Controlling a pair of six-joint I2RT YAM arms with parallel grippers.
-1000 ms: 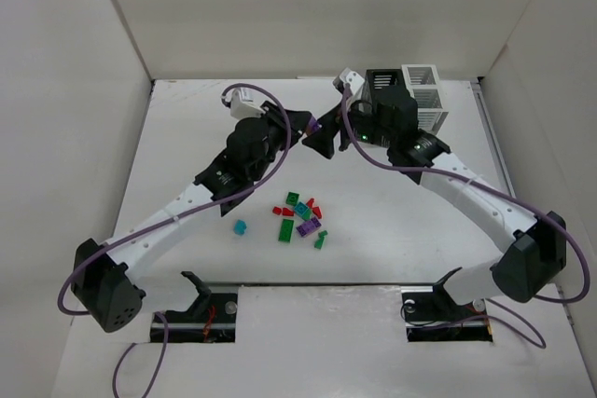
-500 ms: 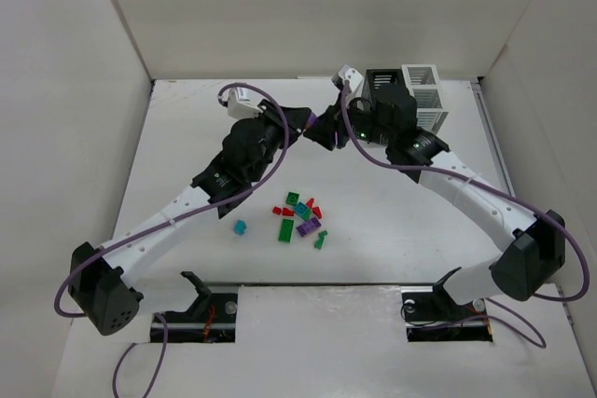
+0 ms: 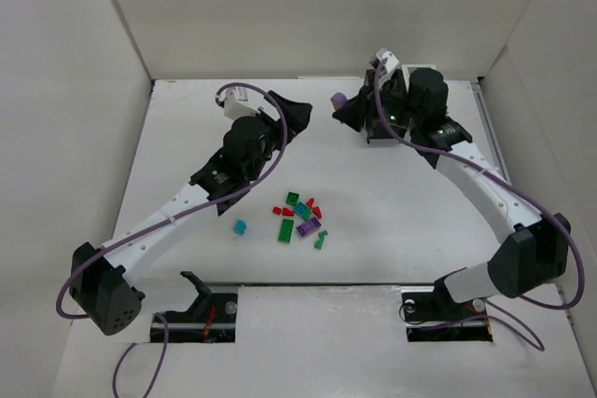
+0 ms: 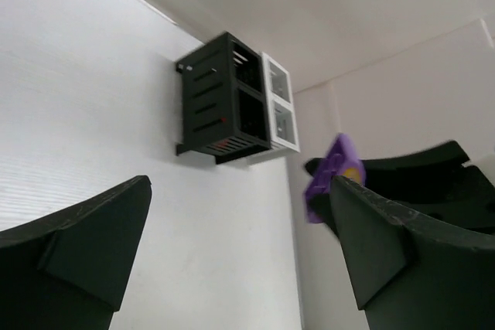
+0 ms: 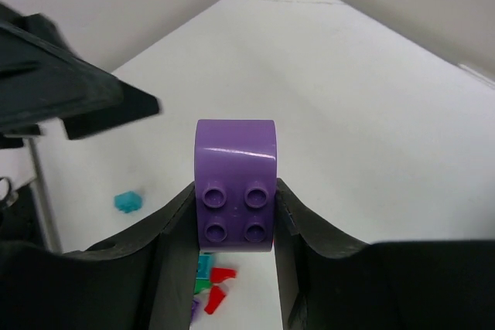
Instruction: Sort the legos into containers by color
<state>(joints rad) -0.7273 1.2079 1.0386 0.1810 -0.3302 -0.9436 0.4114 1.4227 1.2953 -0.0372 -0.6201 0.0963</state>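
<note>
A purple studded lego [image 5: 235, 183] is pinched between my right gripper [image 5: 235, 218], which is shut on it and held in the air. From above, this lego [image 3: 340, 99] sticks out of the right gripper [image 3: 345, 109] at the back of the table. My left gripper [image 3: 298, 118] stands open just left of it, with nothing between its fingers [image 4: 240, 187]. The purple lego [image 4: 325, 179] shows beyond its right finger. The joined black and white containers [image 4: 232, 98] stand at the far wall; from above the right arm hides them. Several small legos [image 3: 300, 216] lie mid-table, a teal one [image 3: 240, 227] apart.
White walls close the table on three sides. Purple cables loop over both arms. The lego pile [image 5: 213, 287] and the teal lego [image 5: 128, 202] lie below the right gripper's view. The arm bases sit at the near edge.
The two grippers met over the purple lego. The right one shut on it, the left one opened and let go, and the right arm carried it back and to the right.
</note>
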